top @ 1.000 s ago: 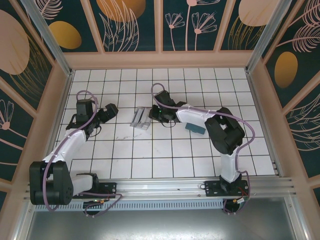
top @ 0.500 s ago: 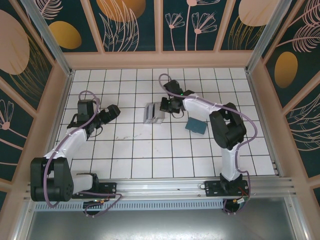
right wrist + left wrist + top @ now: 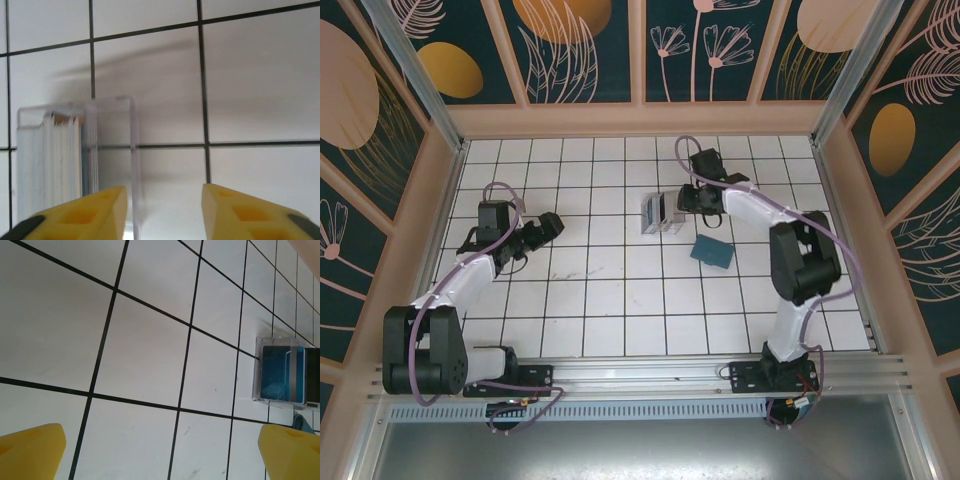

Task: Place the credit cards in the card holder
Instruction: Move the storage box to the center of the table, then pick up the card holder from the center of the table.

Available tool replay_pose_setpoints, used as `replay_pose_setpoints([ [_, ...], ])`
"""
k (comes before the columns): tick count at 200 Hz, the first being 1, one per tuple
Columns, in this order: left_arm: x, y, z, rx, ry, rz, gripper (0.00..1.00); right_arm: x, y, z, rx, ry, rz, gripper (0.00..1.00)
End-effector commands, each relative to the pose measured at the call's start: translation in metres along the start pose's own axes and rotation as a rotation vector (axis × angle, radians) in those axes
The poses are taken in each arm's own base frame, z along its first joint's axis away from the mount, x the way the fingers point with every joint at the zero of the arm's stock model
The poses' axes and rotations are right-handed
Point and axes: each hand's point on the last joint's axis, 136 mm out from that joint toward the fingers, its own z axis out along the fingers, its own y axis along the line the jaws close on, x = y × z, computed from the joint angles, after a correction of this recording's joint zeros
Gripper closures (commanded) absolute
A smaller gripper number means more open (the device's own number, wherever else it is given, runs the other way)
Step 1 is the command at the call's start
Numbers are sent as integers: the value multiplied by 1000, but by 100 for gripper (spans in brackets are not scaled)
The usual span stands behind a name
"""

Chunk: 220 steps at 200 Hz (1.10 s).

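The credit cards stand on edge as a grey-silver stack inside a clear plastic case, left of centre in the right wrist view. Their blue faces show in the left wrist view. My right gripper is at the case's right side, jaws apart, with the case's thin clear wall just inside the left finger. The card holder lies flat, a teal wallet one tile nearer than the case. My left gripper is wide open over bare tiles, well left of the cards.
The white tiled floor is boxed in by wooden walls on three sides. The right arm's forearm stretches across the far right tiles above the wallet.
My right gripper has swung right and away from me by about two tiles, and the clear case of cards has travelled with it. The left arm has hardly moved.
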Motion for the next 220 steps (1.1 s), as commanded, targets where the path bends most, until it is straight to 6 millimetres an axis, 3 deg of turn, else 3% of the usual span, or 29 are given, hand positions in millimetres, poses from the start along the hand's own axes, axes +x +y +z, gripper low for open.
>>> replay_pose_setpoints([
  [1,-7,-8,-10,-8,-1,91,1,7,-24,-47,84,-83,30,46],
  [27,-2,-15,-10,42,22,71,1,45,-69,-64,171,-106,154,35],
  [56,1,-19,-6,75,40,43,1,90,-104,-49,175,-4,293,33],
  [83,-2,-26,-12,95,31,56,1,110,-97,-36,128,86,270,27],
  [114,5,-28,-15,121,24,37,1,121,-81,-28,11,115,311,31],
  [151,22,-23,-15,134,66,37,2,133,-81,-17,-79,133,398,37],
  [174,21,-20,-16,109,62,44,5,138,-79,-14,-124,143,413,46],
  [220,19,-26,-14,129,79,21,8,122,-80,-29,-158,81,397,86],
])
